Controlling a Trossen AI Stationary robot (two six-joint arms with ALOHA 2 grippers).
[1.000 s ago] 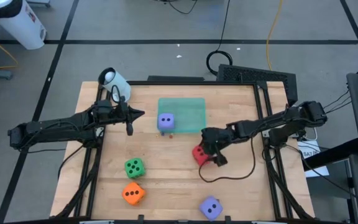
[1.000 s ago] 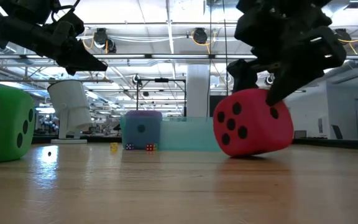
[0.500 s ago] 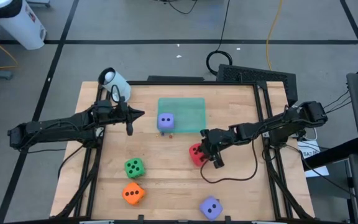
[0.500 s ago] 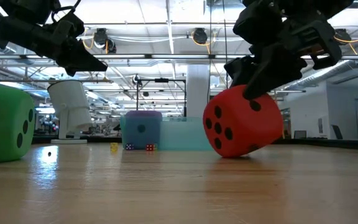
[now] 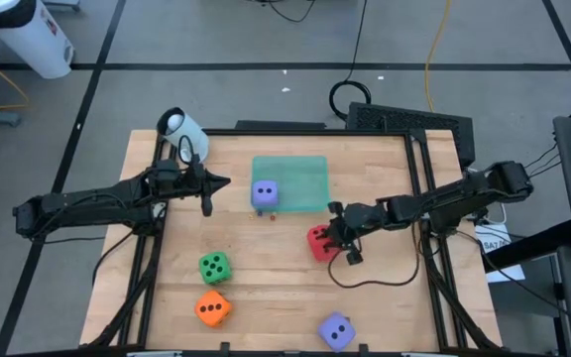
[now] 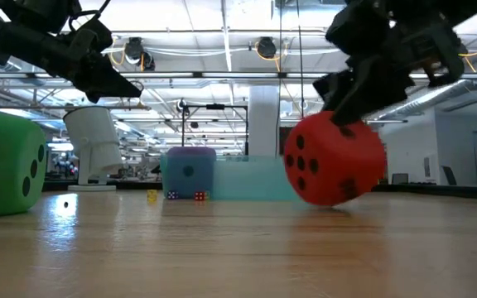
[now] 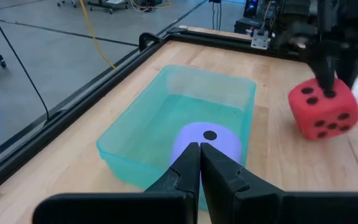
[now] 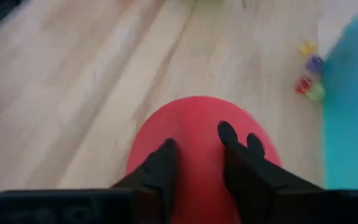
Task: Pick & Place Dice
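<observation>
The red die (image 5: 318,242) lies mid-table, just in front of the teal tray's near right corner, with my right gripper (image 5: 337,239) shut on it. One purple-blue die (image 5: 264,193) sits in the tray (image 5: 300,169) at its near left corner. The green die (image 5: 214,267), the orange die (image 5: 212,308) and a second purple-blue die (image 5: 336,331) rest on the wood toward the near edge. My left gripper (image 5: 206,194) hovers shut just left of the tray, above table level. My right gripper pinches the red die's upper part (image 8: 197,134) between its two fingers (image 8: 161,168), coming from above and slanting in from the table's right. The die (image 6: 334,170) sits tilted below the fingers. Whether its lowest corner (image 6: 331,204) still touches the wood I cannot tell.
Some tiny coloured dice (image 5: 273,212) lie by the tray's near edge. A white device (image 5: 181,132) stands at the far left corner. A dark cable (image 5: 370,280) loops on the wood near my right arm. Bare wood lies between the green die and the red die.
My right gripper has shut from a wide gap onto the top of the red die. The die has tipped from lying flat onto a corner, its pip face turning downward, while staying at about the same spot.
</observation>
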